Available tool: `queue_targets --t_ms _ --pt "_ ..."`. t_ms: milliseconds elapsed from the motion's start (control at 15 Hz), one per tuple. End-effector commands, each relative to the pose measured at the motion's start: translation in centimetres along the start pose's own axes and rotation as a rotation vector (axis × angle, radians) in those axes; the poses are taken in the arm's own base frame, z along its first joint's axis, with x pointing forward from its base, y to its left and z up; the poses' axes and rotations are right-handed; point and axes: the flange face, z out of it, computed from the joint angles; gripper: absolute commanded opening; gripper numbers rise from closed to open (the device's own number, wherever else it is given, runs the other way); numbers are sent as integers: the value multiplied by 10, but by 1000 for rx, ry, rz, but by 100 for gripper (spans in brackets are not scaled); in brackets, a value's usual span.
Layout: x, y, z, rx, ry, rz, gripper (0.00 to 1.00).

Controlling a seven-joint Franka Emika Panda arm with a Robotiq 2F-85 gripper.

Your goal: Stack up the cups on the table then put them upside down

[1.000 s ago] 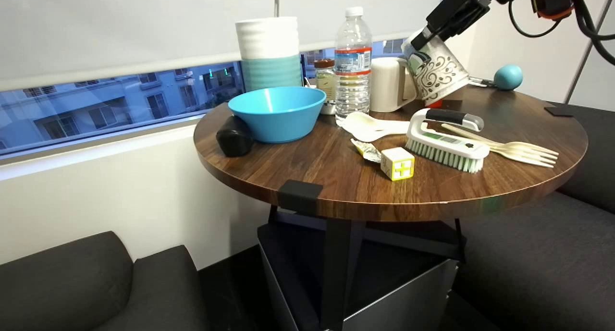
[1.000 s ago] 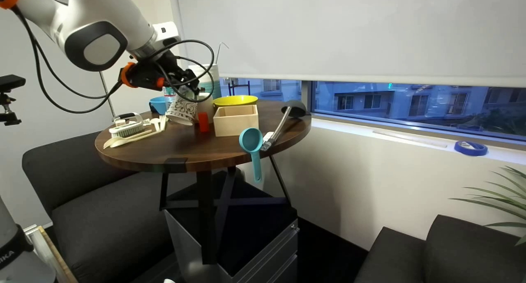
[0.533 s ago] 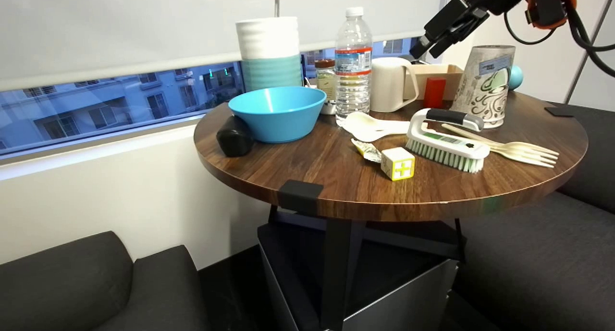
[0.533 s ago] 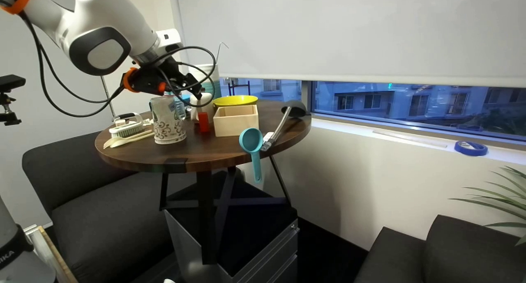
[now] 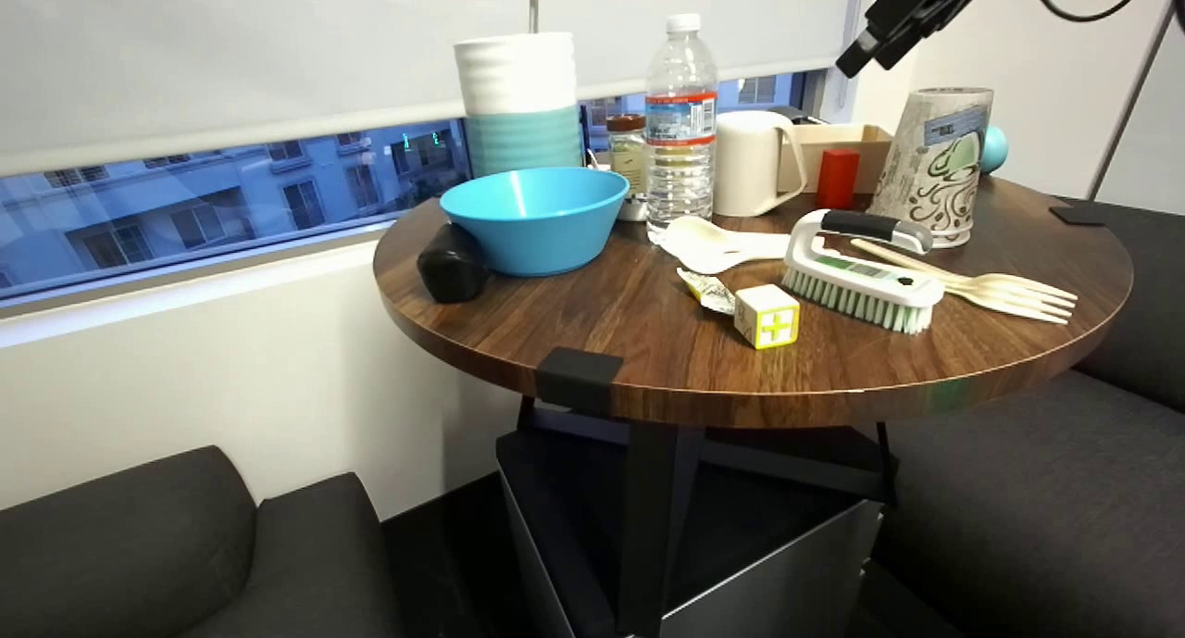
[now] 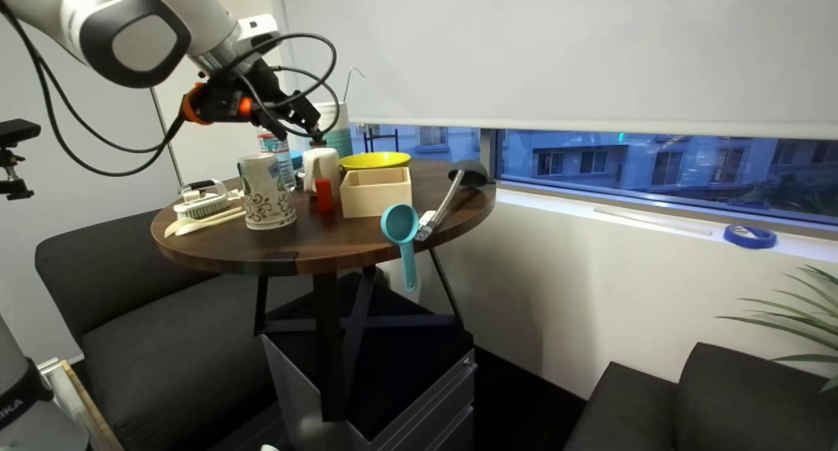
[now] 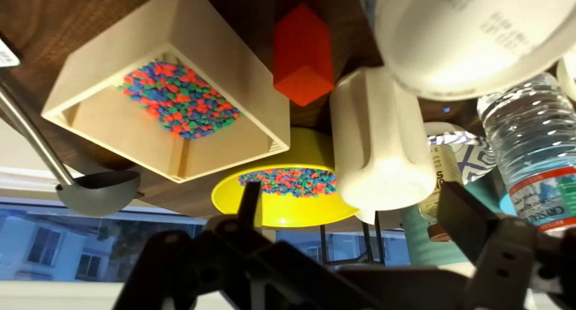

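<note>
Okay, containers first: wooden box (image 7: 229,60) has red, green and blue bits (image 7: 182,101) across the part of its floor that shows. Just beside it, yellow bowl (image 7: 290,213) with similar bits inside. Well apart from both sits the blue bowl (image 5: 542,247); inner wall shows, bottom hidden. Small jar (image 5: 628,166) with a brown lid, greenish stuff seen through the side. Clear bottle (image 5: 681,129) is upright and capped, near the blue bowl; fill level unclear. White-and-teal crock (image 5: 518,106) stands behind, a thin rod (image 5: 533,4) showing above it, in it or past it, hard to say. Pale mug (image 5: 741,166) is next to the bottle, handle toward the red block (image 5: 837,180); inside of the mug not visible.

Task item: patterned cup (image 5: 935,170), upside down on the worktop (image 5: 592,314) in both exterior views, narrow base up, wide end down. It stands just behind the brush (image 5: 861,272) in an exterior view; wrist view catches print on its base. Whether a second cup nests inside can't be made out.

Last, the jaws: released, spread wide in the wrist view, both sides well apart, gripping nothing. They hang in the air, apart from the cup.
</note>
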Motion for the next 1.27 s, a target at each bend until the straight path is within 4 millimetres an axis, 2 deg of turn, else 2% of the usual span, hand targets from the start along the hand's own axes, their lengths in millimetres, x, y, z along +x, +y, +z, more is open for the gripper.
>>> queue_targets --t_ms 0,267,467,933,1000,1200 --pt "-5 -6 -53 -41 -80 -1 100" --pt "2 -19 -102 -8 -154 -8 100" --pt "6 -28 -125 19 -234 16 100" --pt "13 -51 -137 78 -373 4 100" --pt "4 -42 -135 57 -342 3 100" --pt "7 -48 -136 65 -356 -9 100"
